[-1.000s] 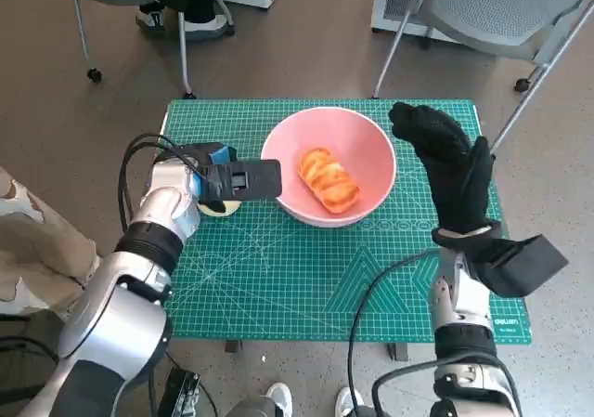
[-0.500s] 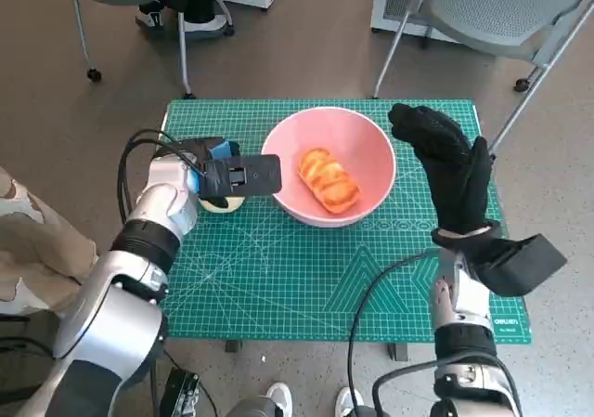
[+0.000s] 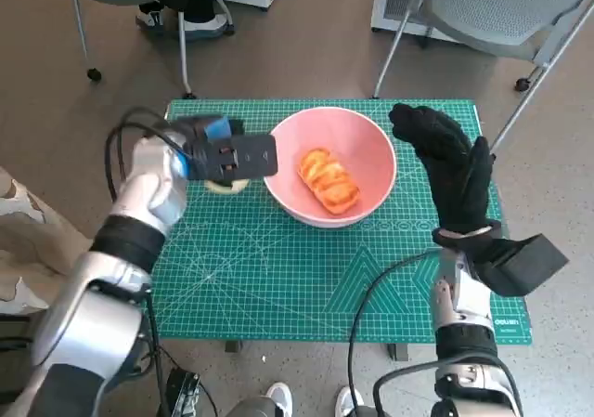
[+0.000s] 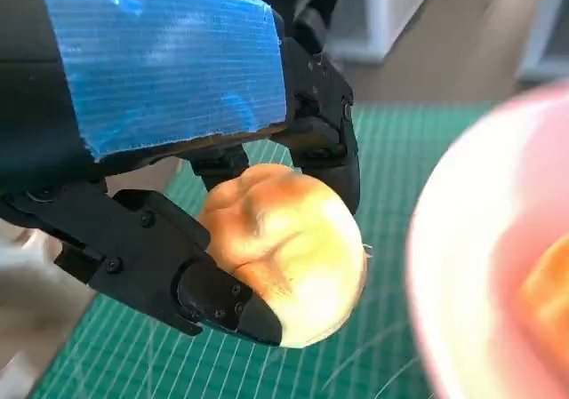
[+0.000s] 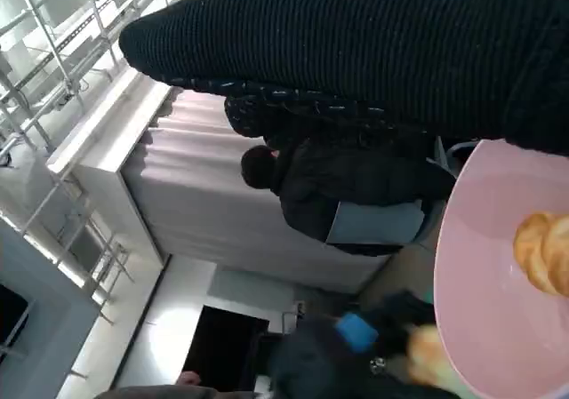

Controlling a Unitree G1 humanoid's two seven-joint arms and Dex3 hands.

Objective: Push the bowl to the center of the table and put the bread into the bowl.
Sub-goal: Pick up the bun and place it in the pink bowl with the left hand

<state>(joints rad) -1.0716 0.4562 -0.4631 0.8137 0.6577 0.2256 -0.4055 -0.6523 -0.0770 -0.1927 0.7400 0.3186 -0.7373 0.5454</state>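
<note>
With the bowl (image 3: 329,165) mid-table and one bread (image 3: 328,179) already inside, the left hand (image 3: 215,153), fingers clamped on a bun (image 4: 284,252) just left of the rim, must next carry it over and release, while the right hand (image 3: 452,171) stands open-fingered at the bowl's right.

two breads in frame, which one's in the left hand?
The round bun, gripped by the left hand just outside the bowl. The striped loaf already lies inside it.

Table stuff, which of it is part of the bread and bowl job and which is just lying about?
Job: pink bowl; bread lying in it; round bun held by left robot hand; right robot hand beside the bowl; green mat.
Lying about: chairs; seated person in the right wrist view.
</note>
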